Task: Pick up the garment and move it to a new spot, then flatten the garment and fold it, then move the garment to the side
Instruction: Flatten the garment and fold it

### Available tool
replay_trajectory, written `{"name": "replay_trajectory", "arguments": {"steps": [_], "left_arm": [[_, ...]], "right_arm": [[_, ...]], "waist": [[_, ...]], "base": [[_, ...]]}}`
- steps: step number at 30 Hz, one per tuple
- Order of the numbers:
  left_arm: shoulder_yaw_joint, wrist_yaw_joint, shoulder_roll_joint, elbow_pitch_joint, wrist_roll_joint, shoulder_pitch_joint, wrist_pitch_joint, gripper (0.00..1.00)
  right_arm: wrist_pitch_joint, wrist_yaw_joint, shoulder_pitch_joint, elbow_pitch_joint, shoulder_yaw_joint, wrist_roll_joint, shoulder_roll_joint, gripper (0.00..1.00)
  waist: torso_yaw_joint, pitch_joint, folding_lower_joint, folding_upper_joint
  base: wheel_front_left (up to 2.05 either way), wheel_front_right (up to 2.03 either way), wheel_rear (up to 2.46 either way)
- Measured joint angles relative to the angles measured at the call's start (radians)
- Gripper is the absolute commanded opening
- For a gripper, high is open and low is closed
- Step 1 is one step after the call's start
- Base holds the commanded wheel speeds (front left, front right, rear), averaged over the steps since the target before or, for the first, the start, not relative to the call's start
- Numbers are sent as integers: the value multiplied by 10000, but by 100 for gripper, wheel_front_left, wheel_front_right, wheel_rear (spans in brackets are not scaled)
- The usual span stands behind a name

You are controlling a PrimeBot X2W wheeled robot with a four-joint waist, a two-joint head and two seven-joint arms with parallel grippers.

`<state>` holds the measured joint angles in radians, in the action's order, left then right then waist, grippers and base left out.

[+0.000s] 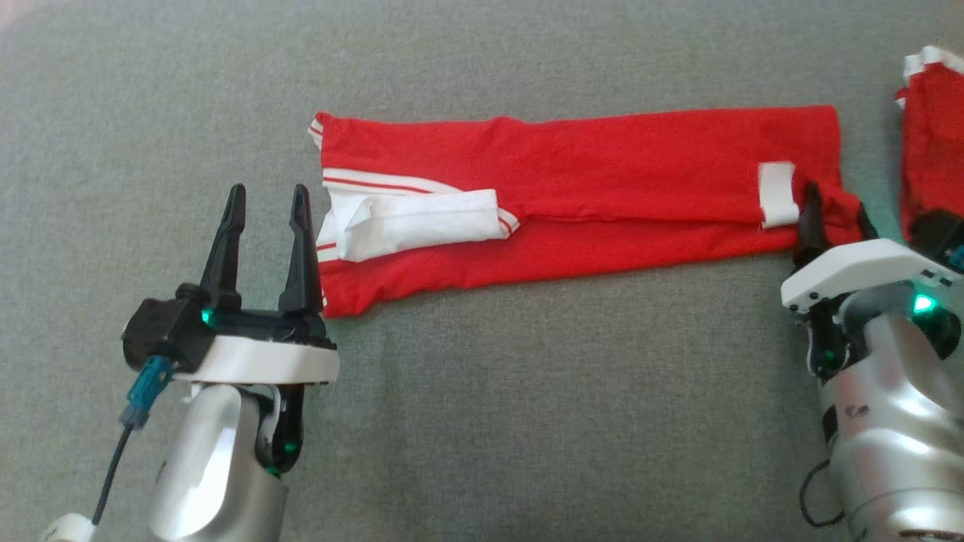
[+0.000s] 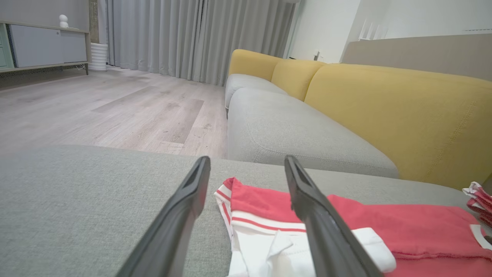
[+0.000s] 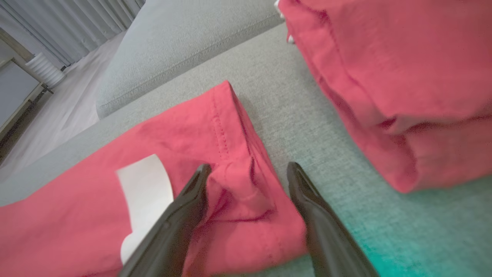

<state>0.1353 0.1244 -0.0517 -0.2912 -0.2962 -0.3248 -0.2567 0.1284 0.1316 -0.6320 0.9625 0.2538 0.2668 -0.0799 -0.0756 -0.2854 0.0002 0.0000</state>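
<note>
Grey sofa seat (image 1: 482,421). Left pincer (image 1: 265,218) spread, just beside left end of red garment (image 1: 602,165), which lies as long strip. Right pincer (image 3: 249,169) spread astride hem corner. Folding step, probably. Next: pinch both ends, bring together.

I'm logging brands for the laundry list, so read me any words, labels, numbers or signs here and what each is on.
No text can be read.
White rectangular patch on the folded red fabric garment with white trim: blank.
Second red fabric garment beside it: no print visible.
</note>
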Motion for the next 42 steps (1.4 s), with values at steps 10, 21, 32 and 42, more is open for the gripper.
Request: {"name": "replay_trajectory", "arguments": {"steps": [10, 21, 32, 42], "left_arm": [[-82, 6, 29, -148, 73, -184, 0, 100], [-109, 6, 59, -125, 73, -217, 0, 100], [-107, 6, 77, -79, 0, -37, 0, 100], [-228, 6, 90, 0, -142, 374, 0, 100]], "right_arm": [[-138, 0, -695, 857, -268, -186, 2, 0], [522, 0, -695, 1045, -437, -88, -627, 0], [692, 0, -701, 339, -596, -117, -957, 0], [-88, 0, -575, -1045, -2761, 577, 61, 0]], "waist": [[-35, -118, -1, 0], [292, 356, -2, 0], [327, 955, -2, 0], [-271, 1421, -3, 0]], "base": [[0, 0, 0], [0, 0, 0], [0, 0, 0], [0, 0, 0]]}}
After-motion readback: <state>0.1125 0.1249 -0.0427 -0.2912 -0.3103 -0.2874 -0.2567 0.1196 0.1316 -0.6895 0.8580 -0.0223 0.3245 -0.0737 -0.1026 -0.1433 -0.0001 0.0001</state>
